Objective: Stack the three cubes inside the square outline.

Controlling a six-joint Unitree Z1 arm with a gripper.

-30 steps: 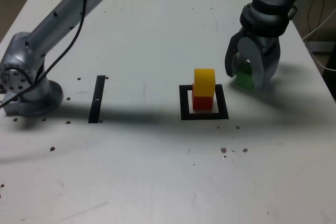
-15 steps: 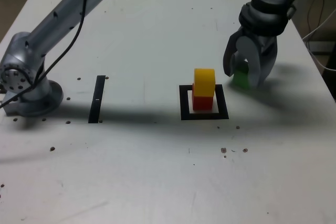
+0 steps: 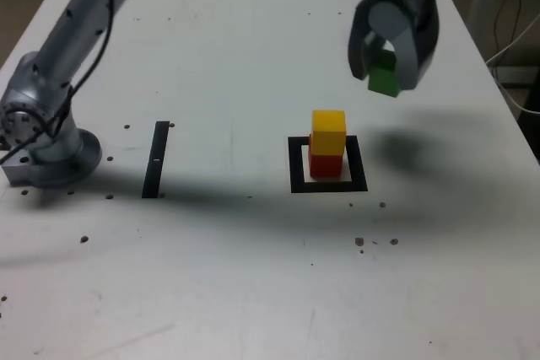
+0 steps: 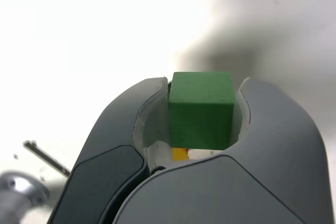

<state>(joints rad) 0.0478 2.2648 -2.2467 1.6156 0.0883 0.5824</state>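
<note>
Gripper w/ green cube clamped, now lifted off table; wrist view only: yellow cube glimpsed beneath.

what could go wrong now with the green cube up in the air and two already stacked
1. The end effector holds the green cube above and to the exterior view's right of the stack, so a misaligned descent could knock the yellow cube off the red cube.
2. The yellow cube looks slightly offset on the red one; a third cube could make the stack lean or topple.
3. An early release would probably bounce the green cube out of the square outline.
</note>
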